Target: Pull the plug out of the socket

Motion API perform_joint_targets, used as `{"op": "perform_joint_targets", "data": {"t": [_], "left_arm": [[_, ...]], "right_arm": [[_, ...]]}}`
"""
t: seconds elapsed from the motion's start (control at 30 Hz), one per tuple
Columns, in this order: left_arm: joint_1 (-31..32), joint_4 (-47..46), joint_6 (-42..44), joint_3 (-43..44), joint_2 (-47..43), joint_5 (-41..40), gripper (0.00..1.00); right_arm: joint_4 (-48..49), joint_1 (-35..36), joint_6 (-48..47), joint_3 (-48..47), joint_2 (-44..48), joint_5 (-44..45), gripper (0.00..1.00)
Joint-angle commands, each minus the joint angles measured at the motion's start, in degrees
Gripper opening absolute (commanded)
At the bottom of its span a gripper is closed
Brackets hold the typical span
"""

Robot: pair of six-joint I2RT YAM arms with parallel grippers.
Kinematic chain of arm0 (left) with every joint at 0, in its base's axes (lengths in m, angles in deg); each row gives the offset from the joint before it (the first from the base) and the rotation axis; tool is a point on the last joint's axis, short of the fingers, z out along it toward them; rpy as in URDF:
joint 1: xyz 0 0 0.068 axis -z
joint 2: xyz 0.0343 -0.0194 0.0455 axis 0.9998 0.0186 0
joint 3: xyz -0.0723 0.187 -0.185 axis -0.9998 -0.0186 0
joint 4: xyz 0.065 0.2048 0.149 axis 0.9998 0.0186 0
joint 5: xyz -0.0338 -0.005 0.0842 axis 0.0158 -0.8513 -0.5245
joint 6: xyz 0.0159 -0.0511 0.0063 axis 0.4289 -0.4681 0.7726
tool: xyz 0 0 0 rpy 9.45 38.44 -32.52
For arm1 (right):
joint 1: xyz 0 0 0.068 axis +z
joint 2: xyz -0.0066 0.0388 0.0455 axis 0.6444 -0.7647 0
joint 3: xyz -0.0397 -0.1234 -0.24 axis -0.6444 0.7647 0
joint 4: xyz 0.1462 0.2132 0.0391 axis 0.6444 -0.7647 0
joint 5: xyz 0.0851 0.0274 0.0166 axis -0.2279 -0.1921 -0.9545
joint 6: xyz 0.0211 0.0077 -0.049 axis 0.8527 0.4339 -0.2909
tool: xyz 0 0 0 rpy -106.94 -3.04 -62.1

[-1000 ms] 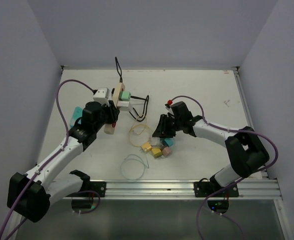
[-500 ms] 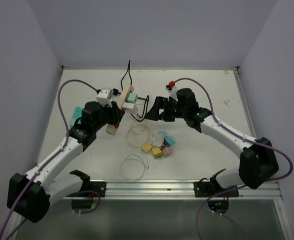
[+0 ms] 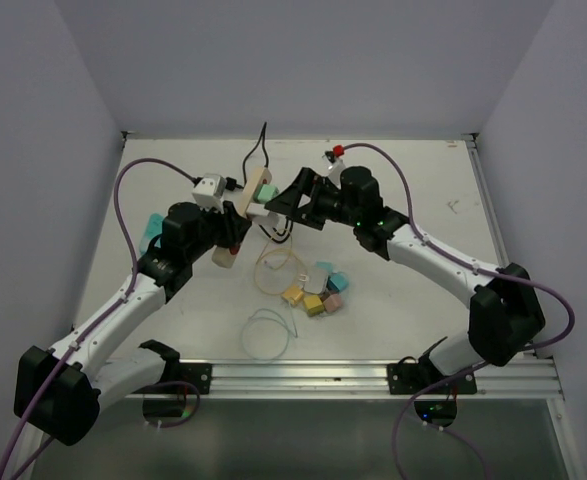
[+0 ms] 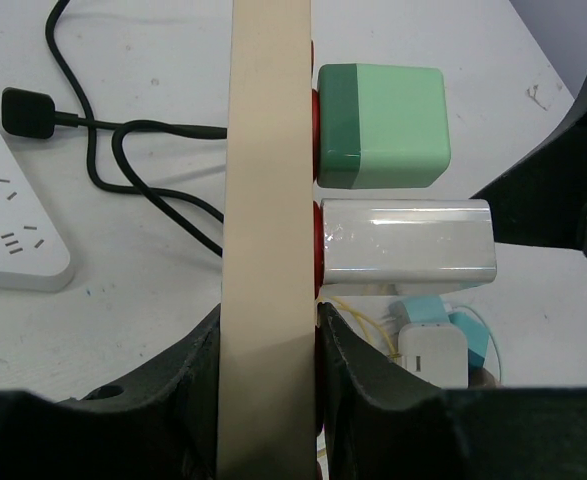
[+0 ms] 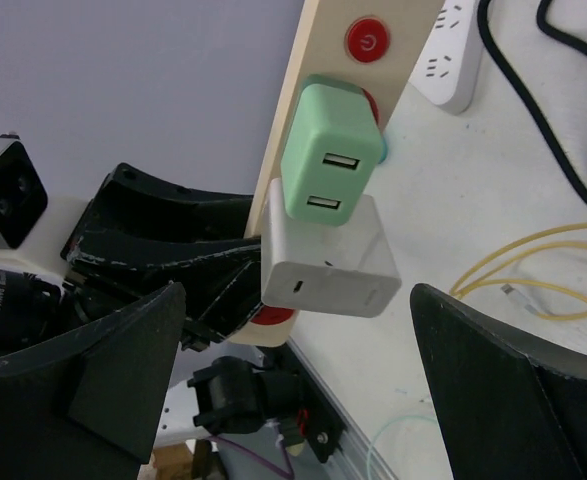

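Observation:
My left gripper (image 4: 268,350) is shut on a beige power strip, the socket (image 4: 268,200) (image 3: 246,207), and holds it off the table. Two plugs stick out of its face side by side: a green cube plug (image 4: 383,125) (image 5: 328,165) (image 3: 266,191) and a white block plug (image 4: 408,242) (image 5: 328,265) (image 3: 260,212). My right gripper (image 5: 298,295) (image 3: 291,207) faces the ends of both plugs, open wide. Its fingers (image 5: 513,380) stand either side of the white plug without touching it.
A white power strip (image 4: 8,215) (image 5: 453,50) and a black cable (image 4: 143,170) lie on the table behind the held strip. A yellow cable (image 3: 278,268), a pile of small coloured adapters (image 3: 318,292) and a thin teal loop (image 3: 268,333) lie nearer the front.
My right gripper has opened wide and swung from the adapter pile up and left to the plugs. The left arm has tilted the strip slightly to the right.

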Motion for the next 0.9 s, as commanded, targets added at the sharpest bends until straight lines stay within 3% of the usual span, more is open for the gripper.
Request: {"op": "perform_joint_targets", "data": {"t": [0.0,0.67,0.87], "left_arm": [[0.34,-11.22,-1.48,2.0,-1.79,0.37,0.0],[0.42,-10.61,-0.52,1.04,-2.67,-3.58,0.0],[0.42,-10.51,0.19,0.77,-2.58,-3.76,0.0]], "right_arm": [[3.83,2.44,5.96,-3.5,-1.91,3.63,0.99],[-1.62,4.46,11.24,-3.77,-5.6,12.25,0.94],[0.84,4.55,12.03,-3.59,-6.21,11.64,0.93]]}}
